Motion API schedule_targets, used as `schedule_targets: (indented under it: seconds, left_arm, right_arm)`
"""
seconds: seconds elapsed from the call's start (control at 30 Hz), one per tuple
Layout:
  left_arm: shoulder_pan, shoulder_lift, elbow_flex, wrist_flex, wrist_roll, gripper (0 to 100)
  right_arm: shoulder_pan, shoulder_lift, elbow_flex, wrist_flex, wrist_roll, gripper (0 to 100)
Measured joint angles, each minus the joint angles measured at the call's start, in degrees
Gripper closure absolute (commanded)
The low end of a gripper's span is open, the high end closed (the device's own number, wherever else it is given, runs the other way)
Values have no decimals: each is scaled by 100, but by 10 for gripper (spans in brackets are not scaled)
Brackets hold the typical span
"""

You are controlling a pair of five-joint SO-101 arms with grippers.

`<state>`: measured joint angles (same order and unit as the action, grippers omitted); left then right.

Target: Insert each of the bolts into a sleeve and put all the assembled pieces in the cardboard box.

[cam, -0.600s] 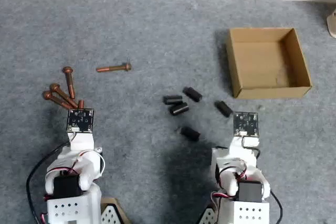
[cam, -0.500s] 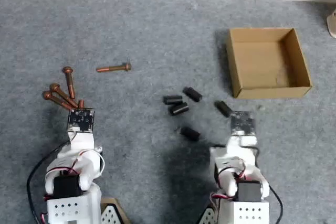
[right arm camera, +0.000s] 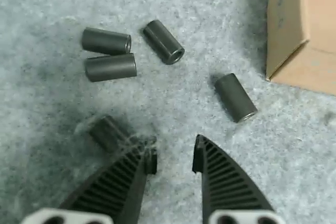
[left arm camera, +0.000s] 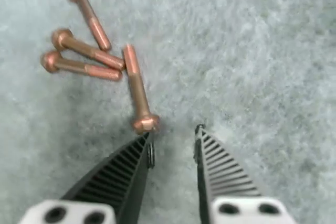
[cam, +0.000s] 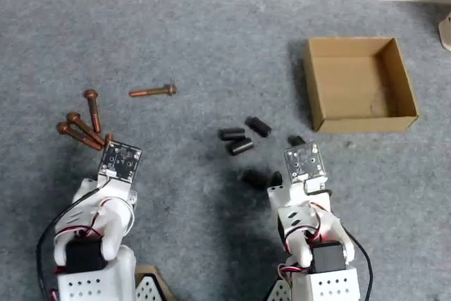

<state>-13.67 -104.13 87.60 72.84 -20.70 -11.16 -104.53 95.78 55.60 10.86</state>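
Several copper bolts lie on the grey carpet. Three sit clustered [left arm camera: 86, 49], and a fourth [left arm camera: 137, 88] has its head just ahead of one fingertip of my left gripper [left arm camera: 173, 140], which is open and holds nothing. A lone bolt [cam: 153, 91] lies farther off. Several black sleeves are scattered mid-table. One sleeve [right arm camera: 107, 132] lies right beside a finger of my open, empty right gripper [right arm camera: 174, 153]. Another sleeve [right arm camera: 235, 97] lies ahead of that gripper, toward the box. The cardboard box [cam: 359, 84] stands open and empty at the back right.
Two sleeves [right arm camera: 111, 67] lie side by side, with a third [right arm camera: 164, 41] angled next to them. The left arm [cam: 120, 161] and the right arm [cam: 303, 163] stand at the near edge. Bare carpet stretches between the bolts and the sleeves.
The right arm has swung left, toward the sleeves. The left arm has turned slightly to the right. No bolt or sleeve has moved.
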Motion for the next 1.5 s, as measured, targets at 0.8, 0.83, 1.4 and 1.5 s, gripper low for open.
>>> schedule_targets:
  seconds: [0.8, 0.83, 1.4, 1.5]
  left_arm:
    - [914, 7121, -4914, 563, -1152, 863]
    - [958, 7349, -4958, 563, -1152, 863]
    - [1055, 8316, -5969, 484, -1196, 859]
    - [1055, 8316, -5978, 246, -1582, 858]
  right_arm:
    - [0, 0, 0, -18, 70, 878]
    - [-53, 0, 0, -44, 70, 878]
    - [-202, 0, 0, -123, 79, 878]
    - [-211, 0, 0, -123, 79, 878]
